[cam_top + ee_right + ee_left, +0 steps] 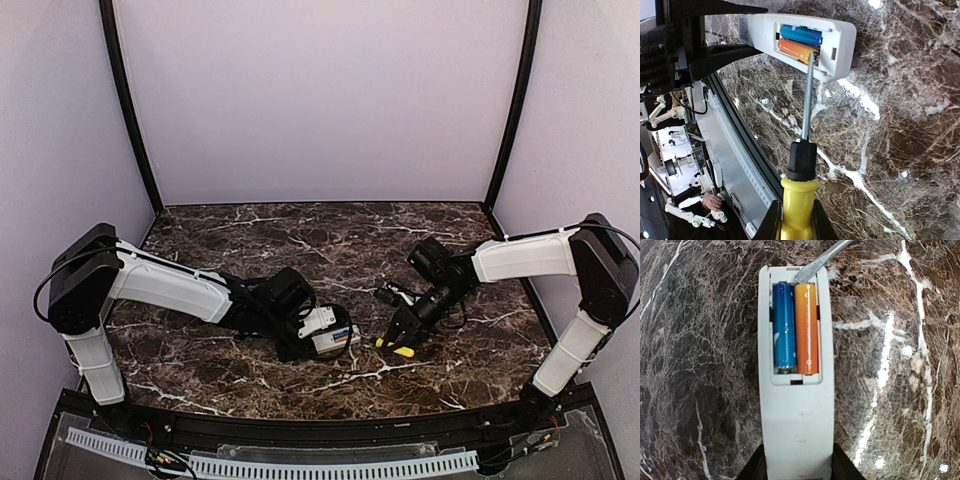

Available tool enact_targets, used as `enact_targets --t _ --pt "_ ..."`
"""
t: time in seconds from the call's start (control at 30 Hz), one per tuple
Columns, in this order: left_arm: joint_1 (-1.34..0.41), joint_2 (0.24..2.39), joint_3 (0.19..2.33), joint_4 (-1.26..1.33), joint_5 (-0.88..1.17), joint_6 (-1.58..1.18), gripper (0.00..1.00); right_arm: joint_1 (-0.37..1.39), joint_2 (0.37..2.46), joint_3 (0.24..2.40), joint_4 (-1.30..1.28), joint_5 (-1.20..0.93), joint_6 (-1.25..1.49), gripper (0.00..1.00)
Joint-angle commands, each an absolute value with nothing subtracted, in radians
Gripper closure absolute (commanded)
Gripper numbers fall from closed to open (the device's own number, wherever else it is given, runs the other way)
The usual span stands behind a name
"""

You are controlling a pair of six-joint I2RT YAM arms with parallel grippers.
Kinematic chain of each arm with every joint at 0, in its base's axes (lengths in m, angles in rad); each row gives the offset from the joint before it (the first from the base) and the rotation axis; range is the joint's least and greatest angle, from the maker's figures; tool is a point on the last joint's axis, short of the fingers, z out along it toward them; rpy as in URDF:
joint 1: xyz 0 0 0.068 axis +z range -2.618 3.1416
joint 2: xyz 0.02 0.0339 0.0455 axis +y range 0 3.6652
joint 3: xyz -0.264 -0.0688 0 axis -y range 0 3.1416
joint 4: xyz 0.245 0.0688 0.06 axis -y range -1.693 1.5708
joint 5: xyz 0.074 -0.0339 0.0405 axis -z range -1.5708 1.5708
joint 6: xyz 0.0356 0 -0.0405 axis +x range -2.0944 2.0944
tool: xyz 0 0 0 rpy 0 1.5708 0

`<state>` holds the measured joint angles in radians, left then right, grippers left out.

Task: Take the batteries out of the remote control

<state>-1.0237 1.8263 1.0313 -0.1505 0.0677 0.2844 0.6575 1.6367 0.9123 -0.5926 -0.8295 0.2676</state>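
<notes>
Around your work there is little: the dark, white-veined marble counter lies between pale lilac walls with black corner posts, and a white slotted strip runs along its near edge. The tool in your right pincer is the yellow-handled screwdriver, whose metal shaft reaches to the remote control from the right. That remote sits near the middle of the counter, slightly to the left and toward the near edge, with its back face up. Your left pincer is pinching its closed end, one finger on each long side. The battery compartment is open, and both batteries are seated in it side by side, touching along their length: the blue battery and the orange battery, each filling its slot from end to end. Your right pincer is pressed onto the screwdriver's yellow handle, with the black collar and shaft pointing left toward the remote. The flat tip lies at the compartment's end wall, over the end of the orange battery; it appears to touch that battery, though the wrist views don't settle it.
</notes>
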Motion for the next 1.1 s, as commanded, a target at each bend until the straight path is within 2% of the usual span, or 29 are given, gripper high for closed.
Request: enact_targets --t 0.0,1.07 --pt "-1.028 1.847 1.028 -0.067 0.080 0.295 1.00 0.736 1.623 0.980 -0.451 -1.088 0.177 1.00" --pt "-1.028 1.872 1.047 -0.092 0.109 0.286 1.00 0.782 1.634 0.998 -0.393 -1.126 0.196 1.00"
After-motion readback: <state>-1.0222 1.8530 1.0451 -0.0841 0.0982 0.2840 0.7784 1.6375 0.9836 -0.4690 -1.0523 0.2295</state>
